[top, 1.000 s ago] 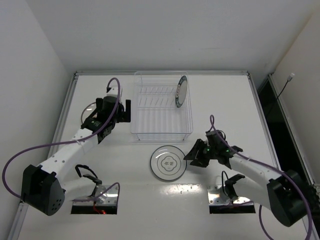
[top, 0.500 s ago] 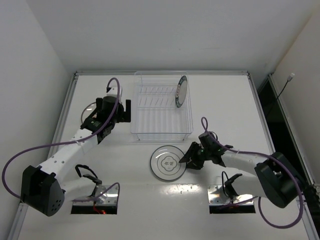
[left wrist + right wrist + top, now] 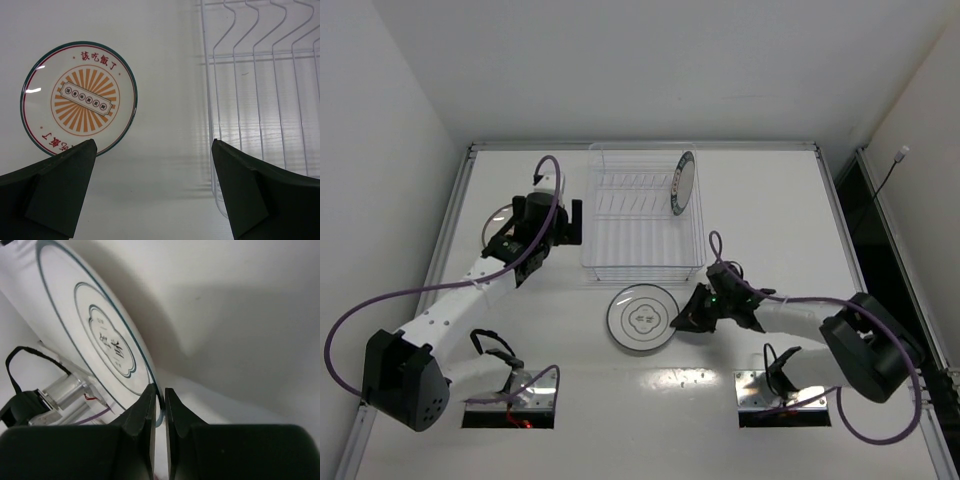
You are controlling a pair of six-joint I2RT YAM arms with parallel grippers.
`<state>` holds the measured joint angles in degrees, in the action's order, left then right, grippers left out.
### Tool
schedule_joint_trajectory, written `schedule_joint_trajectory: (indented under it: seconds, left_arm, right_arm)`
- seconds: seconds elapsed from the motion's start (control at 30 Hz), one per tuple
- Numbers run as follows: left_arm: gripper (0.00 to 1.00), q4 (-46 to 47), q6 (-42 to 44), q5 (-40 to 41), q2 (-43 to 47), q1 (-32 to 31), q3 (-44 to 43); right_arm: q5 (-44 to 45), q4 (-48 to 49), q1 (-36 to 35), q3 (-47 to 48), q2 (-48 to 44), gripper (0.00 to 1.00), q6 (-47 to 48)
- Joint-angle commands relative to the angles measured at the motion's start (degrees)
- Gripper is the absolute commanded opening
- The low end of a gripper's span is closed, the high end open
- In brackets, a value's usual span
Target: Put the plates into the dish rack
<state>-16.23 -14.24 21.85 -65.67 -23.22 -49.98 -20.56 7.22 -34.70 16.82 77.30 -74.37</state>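
A white plate with a thin dark rim and a central motif (image 3: 642, 320) lies in front of the dish rack (image 3: 595, 262). My right gripper (image 3: 684, 320) is shut on that plate's right rim. The right wrist view shows the plate (image 3: 90, 335) at a slant, pinched at the gripper (image 3: 160, 389). A blue-rimmed plate (image 3: 682, 185) stands upright in the rack's right end. The orange sunburst plate (image 3: 80, 97) lies flat left of the rack (image 3: 260, 100), partly hidden by the left arm in the top view. My left gripper (image 3: 153, 145) hovers open between them, holding nothing.
White walls close in the table on the left, back and right. The arm bases and their mounting plates (image 3: 510, 405) (image 3: 782, 395) sit at the near edge, with purple cables looping off both arms.
My right gripper moved left and closed on the motif plate's right rim. The plate slid a little to the left. The left arm has not moved.
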Motion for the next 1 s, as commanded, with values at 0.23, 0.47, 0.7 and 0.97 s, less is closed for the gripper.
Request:
schedule_joint_trajectory:
  seconds: [0.23, 0.47, 0.7, 0.97]
  left_arm:
    - [1.00, 1.3, -0.6, 0.9, -0.2, -0.4, -2.1]
    - [1.00, 1.3, -1.1, 0.9, -0.8, -0.4, -2.1]
    - [1.00, -0.3, -2.5, 4.5, -2.4, -0.4, -3.5]
    - [1.00, -0.3, -3.0, 8.6, -0.9, -0.4, -2.9]
  right_arm:
    - [9.0, -27.3, -13.4, 11.5, -23.3, 0.00, 4.5]
    - [28.9, -49.9, -15.1, 33.2, -32.2, 0.00, 14.5]
    - [60.5, -59.5, -14.6, 68.2, -11.6, 0.00, 34.4]
    - [75.2, -58.6, -9.3, 102.1, 19.8, 0.00, 53.5]
